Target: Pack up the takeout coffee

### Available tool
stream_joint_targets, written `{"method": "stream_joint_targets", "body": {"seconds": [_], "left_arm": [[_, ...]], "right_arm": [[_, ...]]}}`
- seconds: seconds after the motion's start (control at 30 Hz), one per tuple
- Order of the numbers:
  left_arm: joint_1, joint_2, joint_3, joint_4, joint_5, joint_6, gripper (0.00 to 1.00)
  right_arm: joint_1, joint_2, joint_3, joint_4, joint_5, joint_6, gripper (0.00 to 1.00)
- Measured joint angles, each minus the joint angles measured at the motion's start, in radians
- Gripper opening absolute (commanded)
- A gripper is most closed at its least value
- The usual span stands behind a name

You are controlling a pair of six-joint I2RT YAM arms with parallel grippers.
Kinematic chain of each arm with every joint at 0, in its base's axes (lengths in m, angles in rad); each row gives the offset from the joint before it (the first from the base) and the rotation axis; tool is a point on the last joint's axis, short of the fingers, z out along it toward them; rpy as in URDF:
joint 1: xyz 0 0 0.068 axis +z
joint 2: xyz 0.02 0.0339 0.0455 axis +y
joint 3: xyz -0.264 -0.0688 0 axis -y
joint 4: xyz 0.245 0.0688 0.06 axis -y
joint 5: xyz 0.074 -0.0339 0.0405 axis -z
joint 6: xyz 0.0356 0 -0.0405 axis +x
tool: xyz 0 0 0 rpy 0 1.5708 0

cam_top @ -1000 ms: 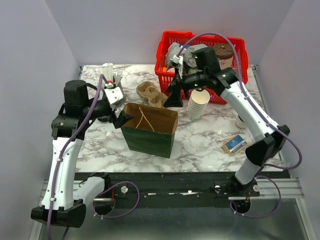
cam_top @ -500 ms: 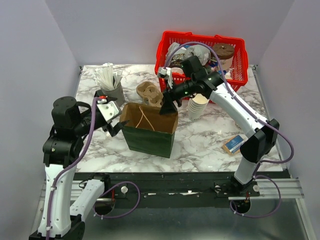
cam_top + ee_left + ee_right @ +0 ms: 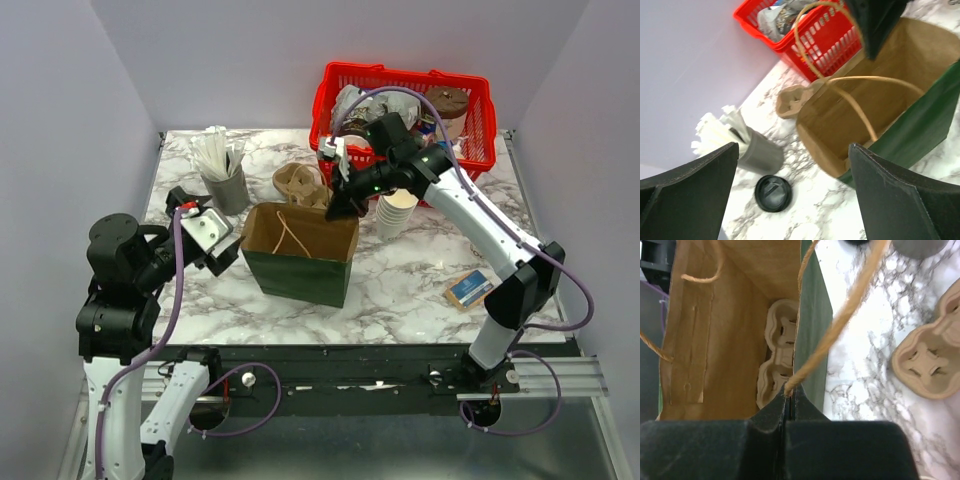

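Right end effector (image 3: 788,396) clamps the bag (image 3: 300,262) rim, holding it open; left end effector (image 3: 792,150) gapes wide beside it. Cups (image 3: 398,212) next, probably.

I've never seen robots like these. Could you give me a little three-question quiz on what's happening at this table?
1. True or false: the left gripper is open and holds nothing.
2. What lies inside the green paper bag? A) a pulp cup carrier B) a banana C) a glass bottle
3. What is the right gripper pinching?
Key: 1 true. 2 A. 3 The rim of the bag.
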Motion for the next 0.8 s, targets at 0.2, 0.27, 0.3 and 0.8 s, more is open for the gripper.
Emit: {"method": "stream_joint_targets", "body": {"seconds": [0.2,0.27,0.3,0.8], "left_arm": [[0.001,-0.059,-0.011,0.004,-0.084,0.017,0.98],[0.001,-0.069,-0.011,0.003,-0.1,0.023,0.98],[0.001,-0.07,-0.011,0.004,-0.105,0.024,0.98],[0.002,-0.083,-0.033,0.011,-0.151,0.007,0.98]], "right_arm": [[0.058,-0.151,-0.103,0.031,0.054,-0.121,0.01],[0.095,-0.218,-0.177,0.054,0.079,-0.162,0.01],[0.119,-0.259,-0.231,0.075,0.093,-0.187,0.01],[0.335,-0.566,-0.67,0.254,0.28,-0.371,0.01]]}}
